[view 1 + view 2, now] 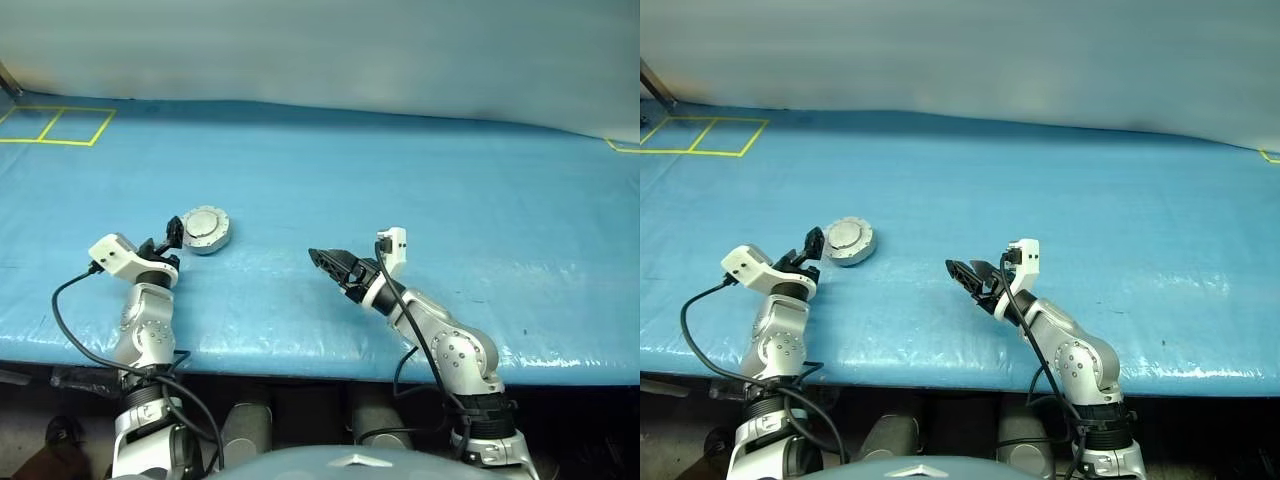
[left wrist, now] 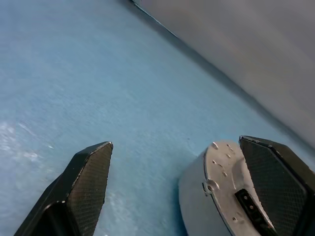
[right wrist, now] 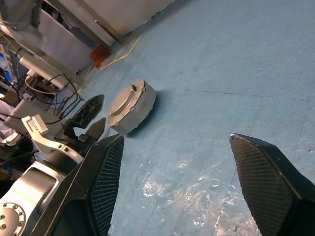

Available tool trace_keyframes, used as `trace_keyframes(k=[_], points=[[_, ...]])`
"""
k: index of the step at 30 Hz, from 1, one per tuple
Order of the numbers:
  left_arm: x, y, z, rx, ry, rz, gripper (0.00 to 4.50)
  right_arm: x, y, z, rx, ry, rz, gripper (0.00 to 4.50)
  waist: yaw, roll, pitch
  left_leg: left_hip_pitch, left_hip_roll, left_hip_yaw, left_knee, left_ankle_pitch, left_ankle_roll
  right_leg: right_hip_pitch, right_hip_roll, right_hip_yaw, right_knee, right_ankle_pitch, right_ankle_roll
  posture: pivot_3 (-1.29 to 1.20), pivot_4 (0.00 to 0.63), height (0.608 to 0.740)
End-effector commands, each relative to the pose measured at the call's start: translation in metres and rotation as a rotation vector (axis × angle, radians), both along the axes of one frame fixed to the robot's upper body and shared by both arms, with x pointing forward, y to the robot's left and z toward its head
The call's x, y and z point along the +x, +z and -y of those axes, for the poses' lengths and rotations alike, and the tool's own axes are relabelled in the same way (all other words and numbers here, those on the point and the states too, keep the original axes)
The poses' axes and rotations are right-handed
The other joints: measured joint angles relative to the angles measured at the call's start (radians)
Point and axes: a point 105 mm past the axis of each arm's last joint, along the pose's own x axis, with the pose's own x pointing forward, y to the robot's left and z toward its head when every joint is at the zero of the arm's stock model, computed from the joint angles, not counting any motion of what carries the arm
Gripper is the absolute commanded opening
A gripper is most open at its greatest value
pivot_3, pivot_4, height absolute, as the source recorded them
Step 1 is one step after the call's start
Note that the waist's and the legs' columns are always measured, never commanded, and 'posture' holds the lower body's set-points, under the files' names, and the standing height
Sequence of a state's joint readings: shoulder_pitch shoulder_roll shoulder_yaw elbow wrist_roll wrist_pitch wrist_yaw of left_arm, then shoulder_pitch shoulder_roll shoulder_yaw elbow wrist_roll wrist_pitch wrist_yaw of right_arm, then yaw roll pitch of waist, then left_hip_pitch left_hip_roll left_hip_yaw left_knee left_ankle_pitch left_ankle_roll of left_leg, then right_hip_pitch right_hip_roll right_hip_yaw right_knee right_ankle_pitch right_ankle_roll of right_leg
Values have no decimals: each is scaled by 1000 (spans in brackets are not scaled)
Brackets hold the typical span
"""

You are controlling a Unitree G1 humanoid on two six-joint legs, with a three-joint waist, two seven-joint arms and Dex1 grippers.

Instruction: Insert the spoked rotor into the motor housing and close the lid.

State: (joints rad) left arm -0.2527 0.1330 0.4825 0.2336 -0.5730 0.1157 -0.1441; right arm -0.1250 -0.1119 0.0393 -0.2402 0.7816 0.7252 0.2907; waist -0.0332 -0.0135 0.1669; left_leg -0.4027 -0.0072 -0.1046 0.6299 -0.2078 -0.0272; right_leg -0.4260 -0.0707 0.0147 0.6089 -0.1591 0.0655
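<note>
Blue-covered table [image 1: 400, 190], yellow taped squares [image 1: 55, 125] at far left, closed grey motor housing [image 1: 206, 230] resting on it

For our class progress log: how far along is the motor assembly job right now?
Done, apparently: the lid sits shut, pale grey side up, on the motor housing on the blue table; no rotor lies loose, presumably inside. In hand: nothing. The left gripper stands open beside the housing, and the right gripper is open and apart. Left: only withdrawing.

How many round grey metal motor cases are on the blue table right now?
1. The closed round pale grey metal motor case sits on the blue table cover, just in front of the left claw, whose black fingers are open beside it.
</note>
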Motion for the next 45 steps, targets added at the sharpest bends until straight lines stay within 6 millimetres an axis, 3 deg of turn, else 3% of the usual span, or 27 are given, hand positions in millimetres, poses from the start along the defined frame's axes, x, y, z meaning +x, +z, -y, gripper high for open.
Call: trace_keyframes(k=[1, 4, 7, 10, 14, 21, 24, 30, 45], points=[[2, 41, 5, 163, -29, 142, 4487, 3, 11, -1, -46, -7, 101, 3610, 0, 0, 0, 0, 0, 0, 0, 0, 0, 0, 0, 0, 0, 0, 0, 0, 150, 740], [2, 60, 49, 353, -278, 246, 4487, 7, 18, 7, -157, -67, 252, 3610, 1, 0, 0, 0, 0, 0, 0, 0, 0, 0, 0, 0, 0, 0, 0, 0, 150, 740], [-6, 63, 87, 418, -504, 300, 4487, 10, 26, 16, -201, -113, 362, 3610, 0, 0, 0, 0, 0, 1, -1, 0, 0, 0, 0, 1, -1, 0, 0, 0, 150, 740], [-19, 59, 126, 494, -749, 321, 4487, 12, 28, 32, -241, -131, 387, 3610, -6, 0, 0, 0, 0, 1, -1, 0, 0, -1, 0, 1, 0, 0, 0, 0, 150, 740], [-34, 44, 156, 572, -983, 287, 4487, 8, 26, 42, -309, -56, 415, 3610, -6, 0, 0, 0, 0, 1, -1, 0, 0, -1, 0, 1, 0, 0, 0, 0, 150, 740], [-41, 19, 170, 707, -1166, 207, 4487, 0, 8, 61, -499, 49, 444, 3610, -3, 0, 0, 0, 1, 2, -1, 0, 0, -1, 0, 1, 0, -1, -1, 0, 150, 740], [-45, 10, 174, 740, -1229, 177, 4500, -5, 2, 65, -533, 100, 427, 4474, -2, 0, 0, 0, 1, 2, -1, 0, 0, -1, 0, 1, 0, -1, -1, 0, 150, 740], [-49, 4, 177, 738, -1292, 154, 4500, 1, -2, 77, -594, 35, 409, 4474, -2, 0, 0, 0, 1, 2, -1, 0, 0, -2, 0, 1, 0, -1, -1, 0, 150, 740], [-48, 3, 177, 740, -1281, 166, 4500, 3, -2, 74, -601, 29, 420, 4474, -1, 0, 0, 0, 1, 2, -1, 0, 0, -1, 0, 1, 0, -1, -1, 0, 150, 740]])
